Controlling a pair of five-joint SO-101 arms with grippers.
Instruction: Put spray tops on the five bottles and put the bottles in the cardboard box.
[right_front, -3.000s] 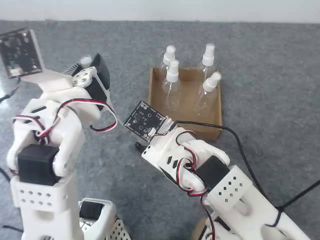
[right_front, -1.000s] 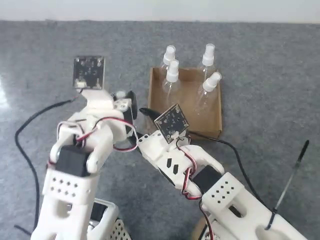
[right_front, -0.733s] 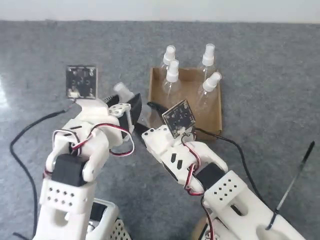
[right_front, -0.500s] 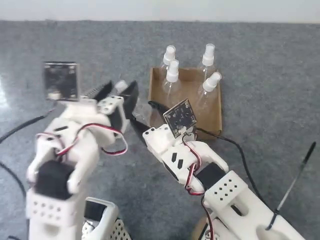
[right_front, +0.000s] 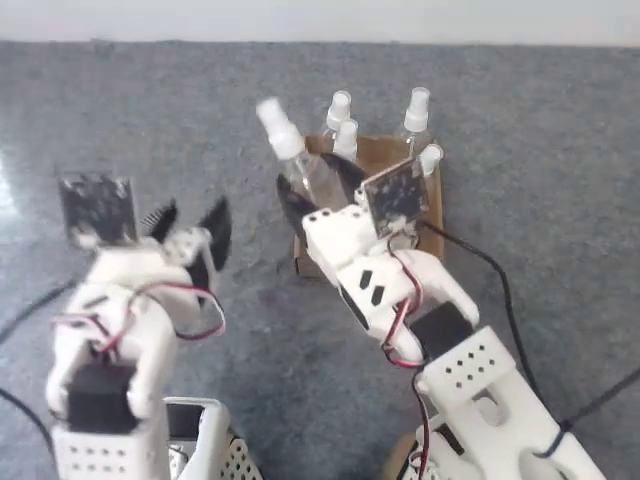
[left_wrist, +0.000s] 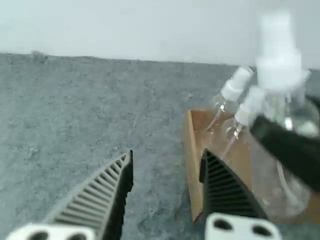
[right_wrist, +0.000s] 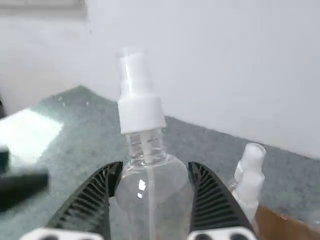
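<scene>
The left tool (right_front: 190, 218) has let go and drawn back to the lower left, jaws spread and empty. The right tool (right_front: 318, 190) alone now clamps the clear plastic bottle with white spray top (right_front: 298, 160), lifted over the brown cardboard box's (right_front: 380, 152) left edge at upper centre, beside four capped bottles (right_front: 345, 135). Only lowering it in seems left.

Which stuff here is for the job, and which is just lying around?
For the job: bottle with spray top, held in the right gripper; four more topped bottles at the cardboard box; open, empty left gripper.
Just lying around: black cable; grey mat.
</scene>
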